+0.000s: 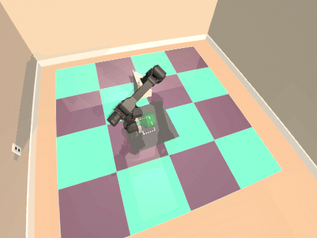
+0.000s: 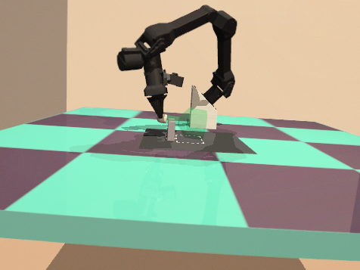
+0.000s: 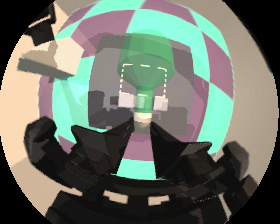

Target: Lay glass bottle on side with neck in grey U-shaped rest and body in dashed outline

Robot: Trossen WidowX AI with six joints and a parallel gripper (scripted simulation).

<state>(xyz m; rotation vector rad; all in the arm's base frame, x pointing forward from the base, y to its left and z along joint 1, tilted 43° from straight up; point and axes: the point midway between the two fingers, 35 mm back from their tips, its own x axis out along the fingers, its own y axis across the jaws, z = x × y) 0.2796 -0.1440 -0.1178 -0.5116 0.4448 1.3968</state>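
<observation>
Exterior view: the grey rest stood nearest, and behind it the gripper pointed steeply down, clamped on the mouth end of the green bottle. The bottle lay sideways near the dashed outline; farther back, the arm arched high.

Pale angular block near the dark mat, an obstacle on the arm's base side.
</observation>
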